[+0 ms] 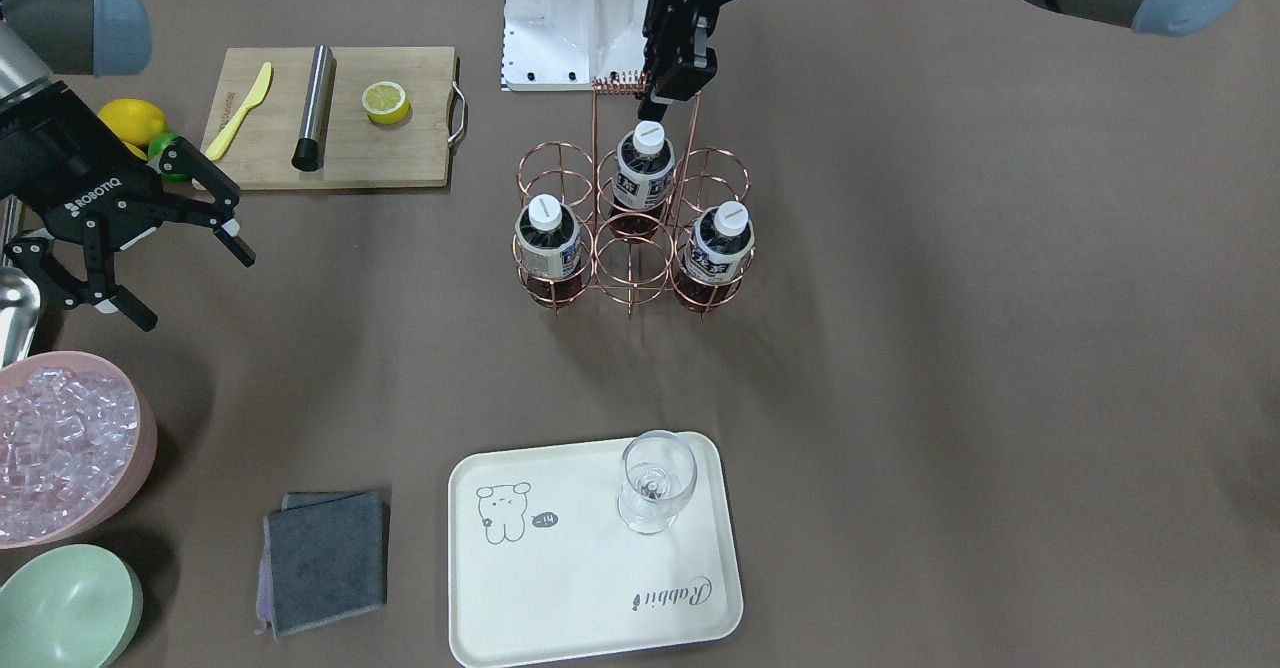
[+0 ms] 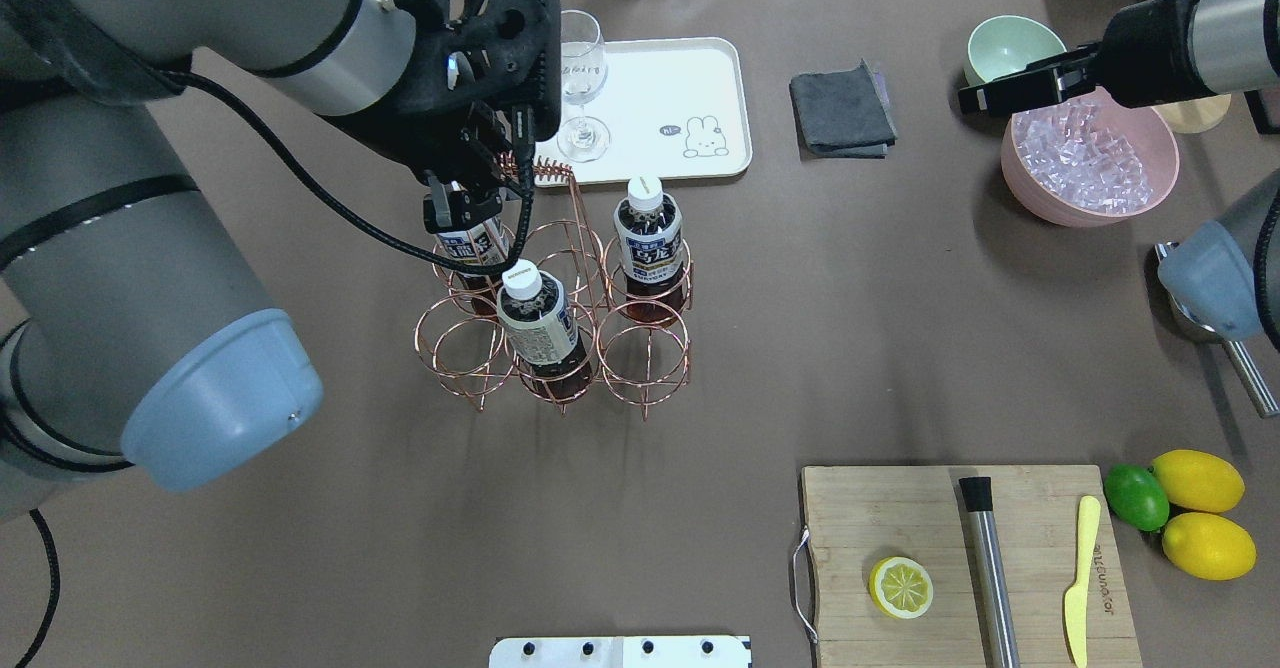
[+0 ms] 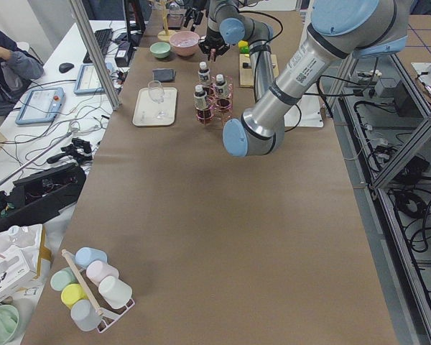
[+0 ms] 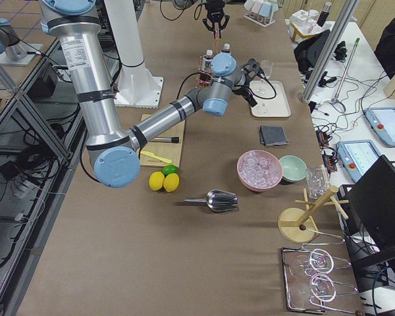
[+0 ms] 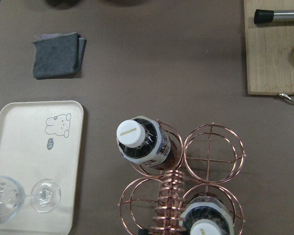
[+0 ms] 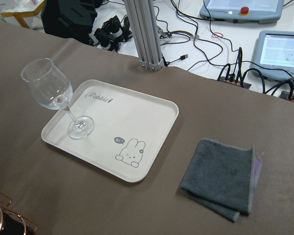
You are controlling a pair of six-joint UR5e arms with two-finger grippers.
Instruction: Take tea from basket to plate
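The copper wire basket [image 1: 620, 81] hangs from my left gripper over the table and holds three tea bottles [image 1: 640, 163] [image 1: 547, 233] [image 1: 722, 238] with white caps. My left gripper [image 2: 465, 218] holds the coiled handle, above the far-left tea bottle [image 2: 470, 248], and hides most of it. Its fingers are closed on the handle. The wrist view shows two bottles [image 5: 137, 142] [image 5: 206, 225] from above. The cream plate [image 1: 580, 588] lies beyond the basket. My right gripper [image 1: 170, 258] is open and empty, off to the side near the ice tub.
A wine glass [image 1: 655, 478] stands on the plate's corner. A grey cloth [image 1: 325, 558], a pink ice tub [image 1: 60, 443] and a green bowl [image 1: 65, 608] lie beside it. A cutting board [image 1: 335, 118] holds a lemon half, a steel tube and a yellow knife.
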